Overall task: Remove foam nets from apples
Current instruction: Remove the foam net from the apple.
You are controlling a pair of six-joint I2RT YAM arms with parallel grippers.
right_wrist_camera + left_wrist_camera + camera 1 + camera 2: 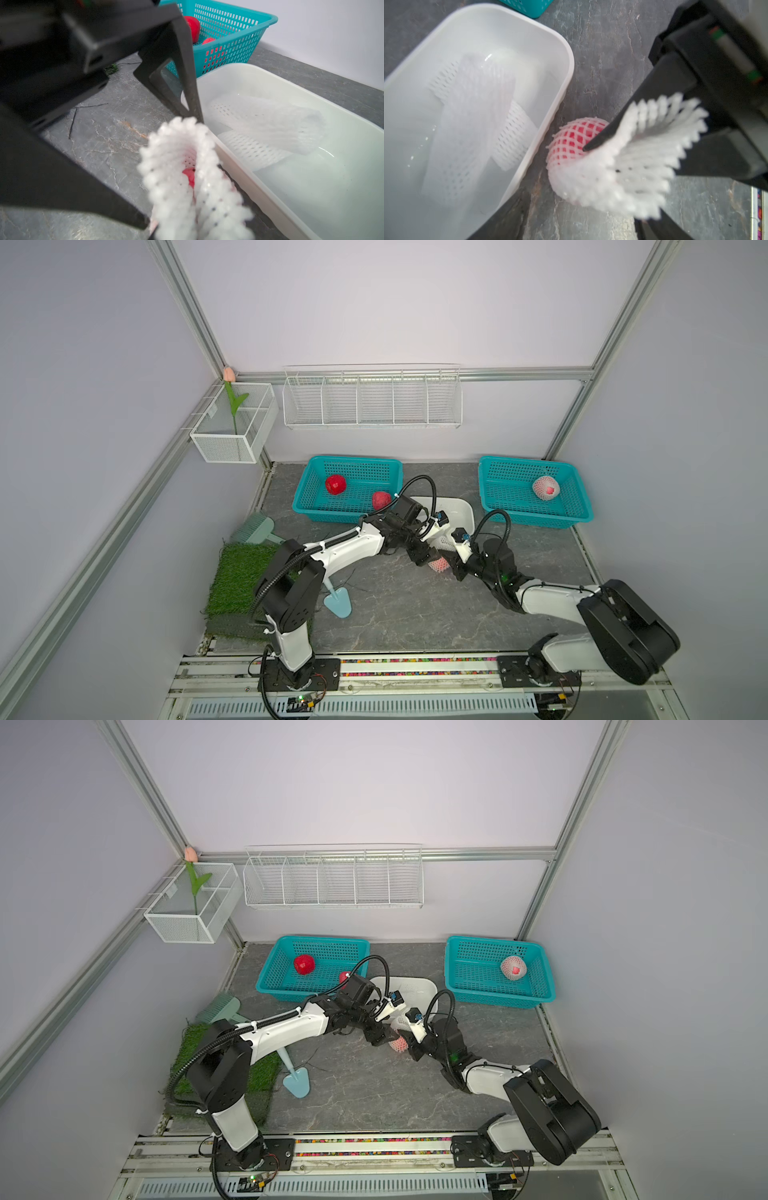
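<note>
Foam net [166, 187] is pinched at its flared open end by the right gripper [452, 567], fingers pressed in from both sides. Its apple [571, 137] is seen mid-counter [395, 614], just beside the white tub [467, 510]. Left gripper [424, 559] is spread wide, nothing gripped. Two loose nets [270, 124] are seen in the tub. Two bare apples [336, 484] are seen in the far-left teal basket [305, 499], one netted apple [545, 487] in the far-right basket [577, 497].
</note>
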